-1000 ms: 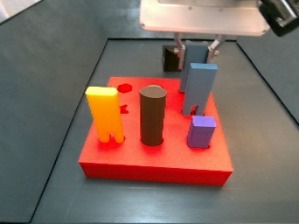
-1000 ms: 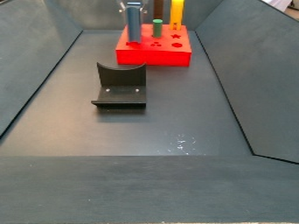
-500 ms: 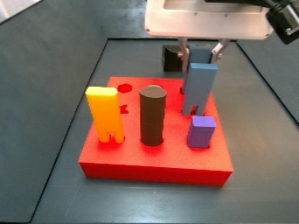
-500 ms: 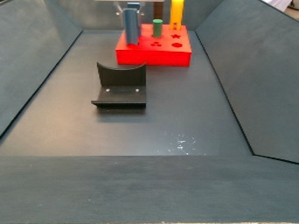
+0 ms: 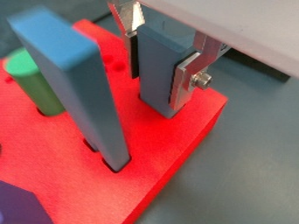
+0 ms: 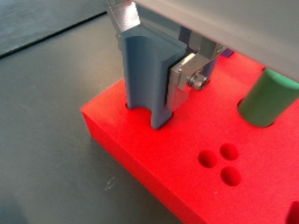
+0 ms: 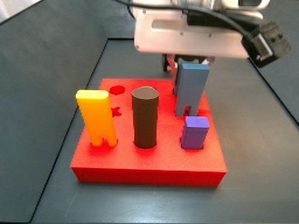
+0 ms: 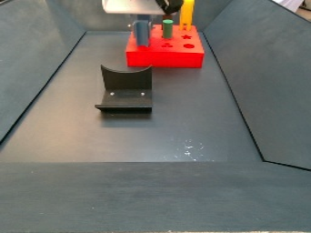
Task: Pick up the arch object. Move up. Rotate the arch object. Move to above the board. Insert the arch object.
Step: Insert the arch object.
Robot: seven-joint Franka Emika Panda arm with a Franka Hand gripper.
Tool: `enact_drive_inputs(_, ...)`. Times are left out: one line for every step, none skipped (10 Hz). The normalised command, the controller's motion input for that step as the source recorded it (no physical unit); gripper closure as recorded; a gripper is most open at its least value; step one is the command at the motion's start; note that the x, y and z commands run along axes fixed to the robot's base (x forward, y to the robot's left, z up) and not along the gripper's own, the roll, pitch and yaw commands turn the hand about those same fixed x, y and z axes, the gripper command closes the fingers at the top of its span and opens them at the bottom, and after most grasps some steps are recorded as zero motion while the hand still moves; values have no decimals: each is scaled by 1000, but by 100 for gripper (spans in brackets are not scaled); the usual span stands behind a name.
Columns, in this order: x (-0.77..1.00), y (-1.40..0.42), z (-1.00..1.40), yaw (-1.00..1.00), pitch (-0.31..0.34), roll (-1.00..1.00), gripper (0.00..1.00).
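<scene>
My gripper (image 5: 159, 73) is shut on the arch object (image 5: 162, 52), a grey-blue block with a curved groove down one face. It stands upright between the silver fingers (image 5: 184, 80). In a wrist view the arch object (image 6: 142, 74) has its lower end in a hole near a corner of the red board (image 6: 176, 175). In a side view the white gripper body (image 7: 193, 35) hangs over the board's (image 7: 152, 168) far side and the tall blue block hides the arch object. The gripper (image 8: 136, 7) also shows above the board (image 8: 165, 58) far off in a side view.
On the board stand a tall blue block (image 7: 191, 86), a dark cylinder (image 7: 145, 115), a yellow block (image 7: 96, 115) and a small purple block (image 7: 195, 131). A green peg (image 6: 271, 96) stands close to the fingers. The fixture (image 8: 124, 89) stands on the floor, apart from the board.
The gripper has come down and nearer over the board with the arch object still held. The arch object, seen above the far edge before, is now hidden behind the tall blue block.
</scene>
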Motion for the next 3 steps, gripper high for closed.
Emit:
enact_drive_inputs(0,0,-371,-11,-219,0,100)
enact_drive_inputs(-146,0,-154,0,-280,0,100)
enact_drive_inputs(-97,-46,0,0,-70,34,100)
